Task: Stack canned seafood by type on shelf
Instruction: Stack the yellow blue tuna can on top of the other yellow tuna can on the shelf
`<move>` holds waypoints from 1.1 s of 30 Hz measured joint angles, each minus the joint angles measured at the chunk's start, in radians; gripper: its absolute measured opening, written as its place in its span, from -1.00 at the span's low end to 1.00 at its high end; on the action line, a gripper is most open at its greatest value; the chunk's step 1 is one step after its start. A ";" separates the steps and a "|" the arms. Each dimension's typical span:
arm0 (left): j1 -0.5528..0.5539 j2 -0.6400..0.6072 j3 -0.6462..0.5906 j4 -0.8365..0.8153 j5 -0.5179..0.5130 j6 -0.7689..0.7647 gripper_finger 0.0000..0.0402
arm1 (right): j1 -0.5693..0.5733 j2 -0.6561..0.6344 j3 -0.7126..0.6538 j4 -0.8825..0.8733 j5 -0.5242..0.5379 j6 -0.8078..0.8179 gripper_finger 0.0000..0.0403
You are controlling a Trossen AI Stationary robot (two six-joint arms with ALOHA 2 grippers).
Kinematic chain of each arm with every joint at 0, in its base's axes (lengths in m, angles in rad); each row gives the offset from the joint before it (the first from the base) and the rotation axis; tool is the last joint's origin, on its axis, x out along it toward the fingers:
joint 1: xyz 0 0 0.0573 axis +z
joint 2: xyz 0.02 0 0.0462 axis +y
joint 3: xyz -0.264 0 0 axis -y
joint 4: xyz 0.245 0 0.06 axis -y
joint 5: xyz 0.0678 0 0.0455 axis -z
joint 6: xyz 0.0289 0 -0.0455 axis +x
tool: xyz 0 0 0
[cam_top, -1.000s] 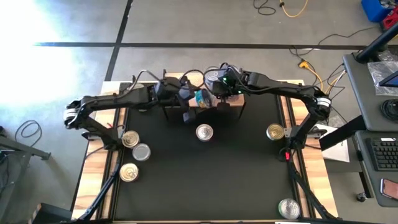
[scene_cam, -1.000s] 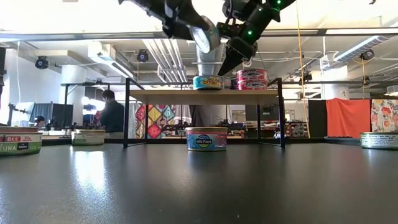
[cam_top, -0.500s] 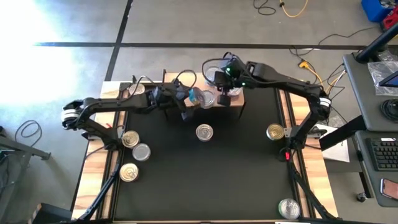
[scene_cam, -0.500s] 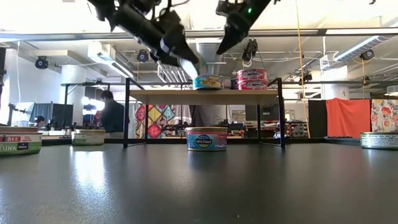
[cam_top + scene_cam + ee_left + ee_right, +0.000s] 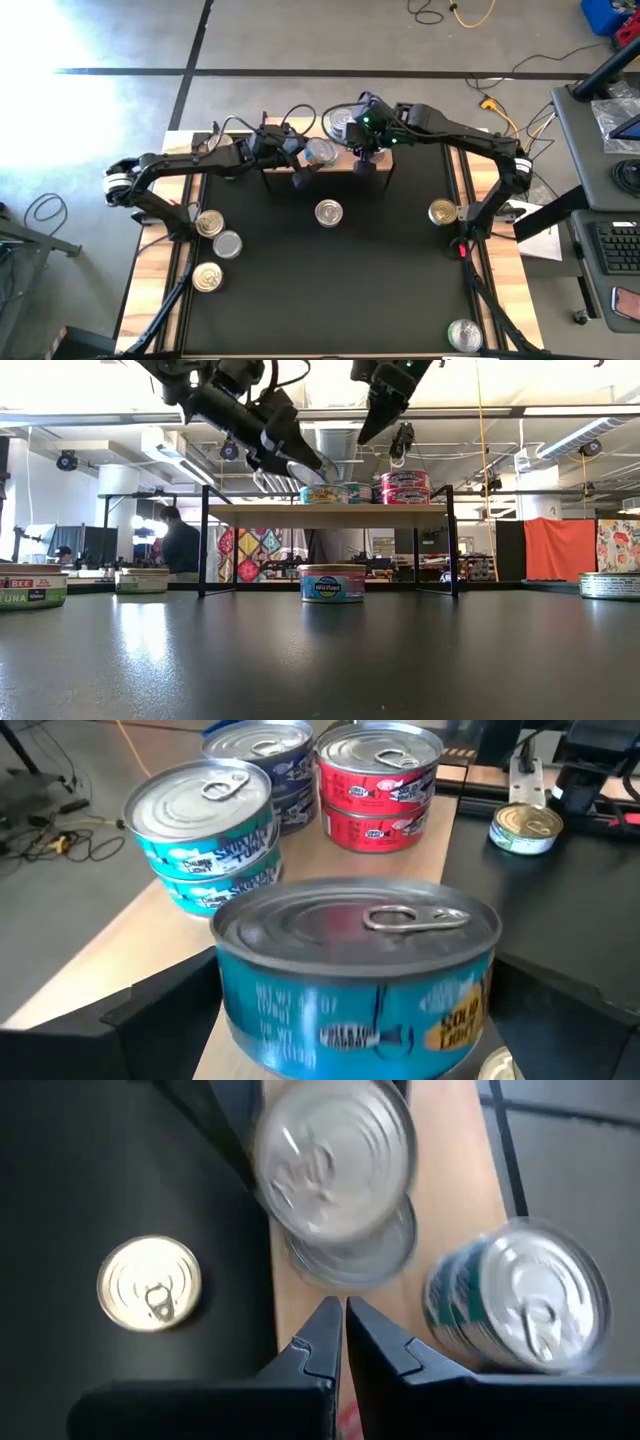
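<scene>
1. Clasping a teal-labelled can (image 5: 355, 985) between the wide-set fingers of the left gripper (image 5: 300, 458), its silver pull-tab lid facing up.
2. Holding that can over the front edge of the shelf (image 5: 330, 513); whether it is touching the wood cannot be told.
3. Hanging the right gripper (image 5: 340, 1330) above the shelf with its fingers pressed together and nothing between them.
4. Showing, on the shelf behind the held can, a teal stack (image 5: 205, 835), a blue stack (image 5: 275, 765) and a red stack (image 5: 380, 785), standing close side by side.
5. Leaving loose cans on the black table (image 5: 330, 290): a silver-lidded can (image 5: 328, 212) in front of the shelf, a gold can (image 5: 443, 211) on the right arm's side, three cans (image 5: 209, 223) clustered on the left arm's side, and a lone can (image 5: 464, 335) at the near right corner.
</scene>
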 joint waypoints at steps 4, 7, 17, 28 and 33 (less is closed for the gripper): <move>-0.002 0.043 0.000 0.055 0.001 -0.009 0.99 | 0.009 0.000 -0.051 0.133 0.000 0.009 -0.94; -0.002 0.068 -0.001 0.096 0.002 -0.006 0.99 | 0.009 0.000 -0.085 0.224 0.000 0.023 -0.94; -0.002 0.122 0.021 0.142 0.041 0.006 0.99 | 0.009 0.042 -0.147 0.360 -0.001 0.027 -0.94; -0.002 0.124 0.034 0.112 0.057 0.049 0.99 | -0.001 0.117 -0.146 0.326 -0.001 -0.012 -0.94; -0.002 0.083 0.043 0.020 0.055 0.086 0.99 | -0.017 0.113 -0.148 0.321 -0.001 -0.013 -0.94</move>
